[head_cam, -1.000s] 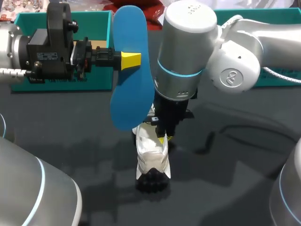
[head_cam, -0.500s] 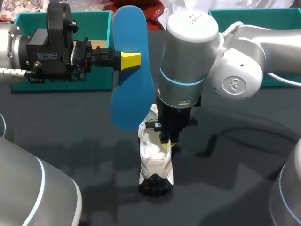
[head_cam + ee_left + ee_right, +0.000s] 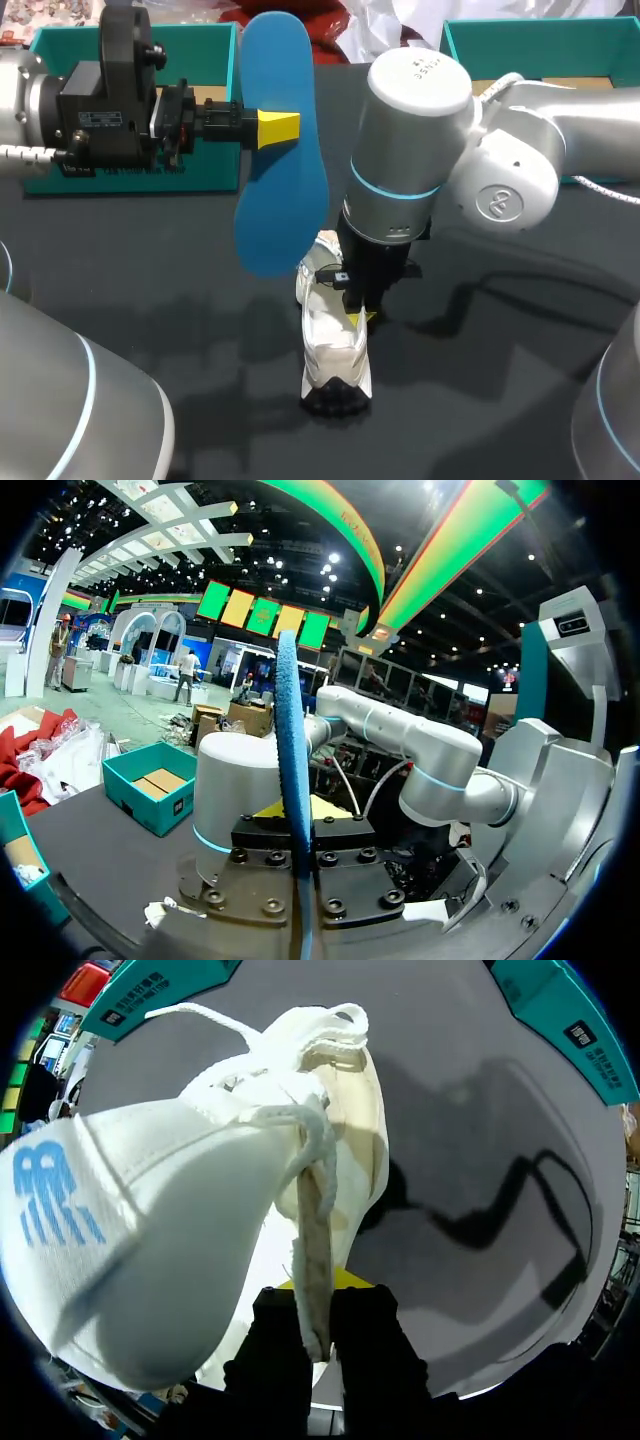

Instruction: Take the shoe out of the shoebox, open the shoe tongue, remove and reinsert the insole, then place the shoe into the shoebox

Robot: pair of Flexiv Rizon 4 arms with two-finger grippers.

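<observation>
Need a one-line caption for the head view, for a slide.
Left gripper holds the blue insole aloft; right gripper pinches the white shoe on the table.

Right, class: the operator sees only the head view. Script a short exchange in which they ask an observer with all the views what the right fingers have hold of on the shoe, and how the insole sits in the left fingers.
Operator: My right arm hides its own fingers. What are they on?
Observer: The right wrist view shows the right fingers pinching a thin white strip of the shoe at its opening, from both sides.
Operator: And the insole? I only see its broad face.
Observer: The left wrist view shows the insole edge-on and upright, clamped between the left fingers.
</observation>
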